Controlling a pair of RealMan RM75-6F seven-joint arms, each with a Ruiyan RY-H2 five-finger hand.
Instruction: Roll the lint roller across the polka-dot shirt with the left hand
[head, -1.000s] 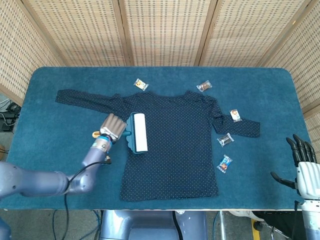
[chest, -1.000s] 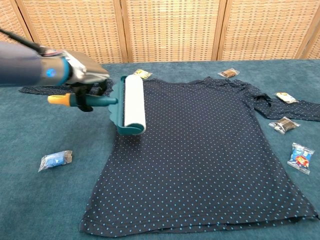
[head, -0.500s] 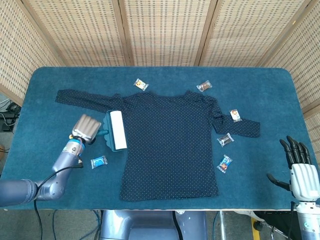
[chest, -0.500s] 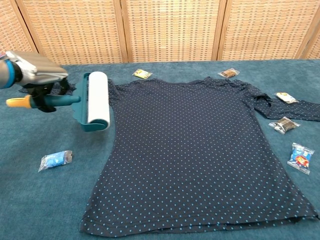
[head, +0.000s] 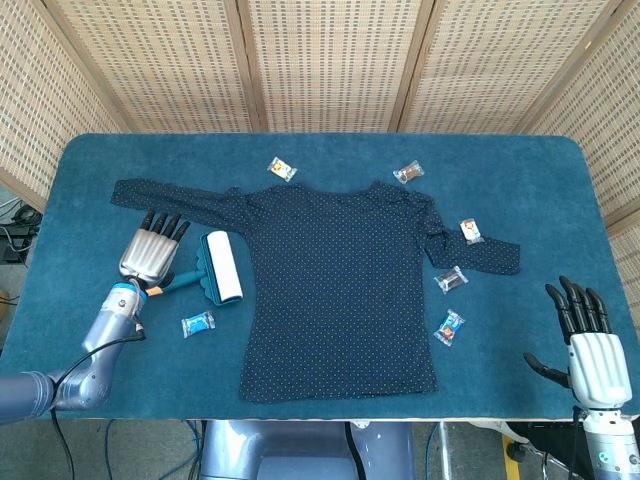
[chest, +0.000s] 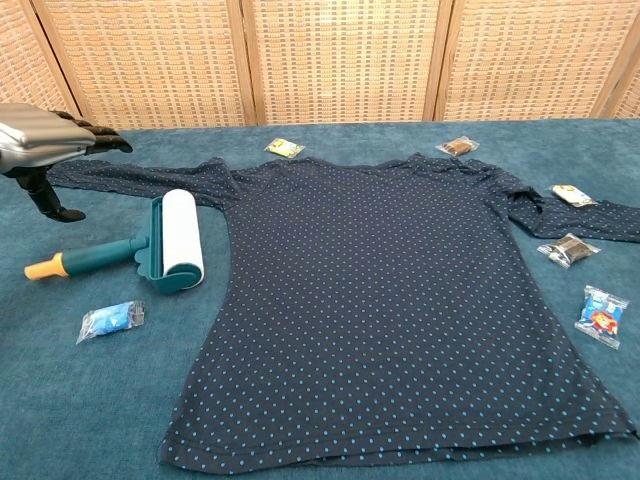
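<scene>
The dark polka-dot shirt (head: 340, 280) (chest: 400, 290) lies flat in the middle of the blue table, sleeves spread to both sides. The lint roller (head: 215, 268) (chest: 165, 242), with a white roll, teal guard and orange-tipped handle, rests on the table just left of the shirt's body. My left hand (head: 155, 250) (chest: 45, 140) hovers above the handle end, fingers straight and apart, holding nothing. At the table's near right corner my right hand (head: 585, 335) stays open with its fingers pointing up, far from the shirt.
Small wrapped sweets are scattered around: a blue one (head: 197, 323) (chest: 110, 319) near the roller, two (head: 282, 168) (head: 407, 172) above the collar, and three (head: 471, 231) (head: 452, 279) (head: 449, 326) by the right sleeve. A wicker screen (head: 320, 60) backs the table.
The left hand carried the roller leftward off the shirt, set it on the table, and let go. Its fingers have now spread open above the handle. The right hand shifted slightly.
</scene>
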